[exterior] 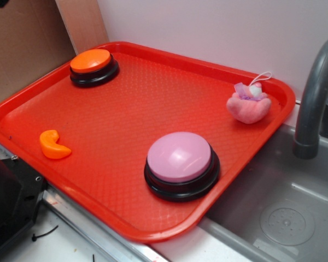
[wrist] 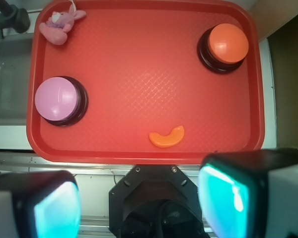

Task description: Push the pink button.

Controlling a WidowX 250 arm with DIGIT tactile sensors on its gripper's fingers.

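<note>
Near the tray's front right corner, as the exterior camera sees it, sits the pink button (exterior: 180, 156), its pale dome on a black base, close to the edge that borders the sink (exterior: 295, 207). The red tray (exterior: 126, 109) also carries an orange button (exterior: 91, 61) at the far left corner, a small orange curved piece (exterior: 53, 144) near the front left edge, and a pink plush toy (exterior: 249, 103) at the far right corner. From the wrist camera, the gripper (wrist: 139, 208) hangs high, well apart from everything, its two fingers (wrist: 57, 208) spread wide with nothing between them. A grey tap (exterior: 314, 103) curves over the sink.
</note>
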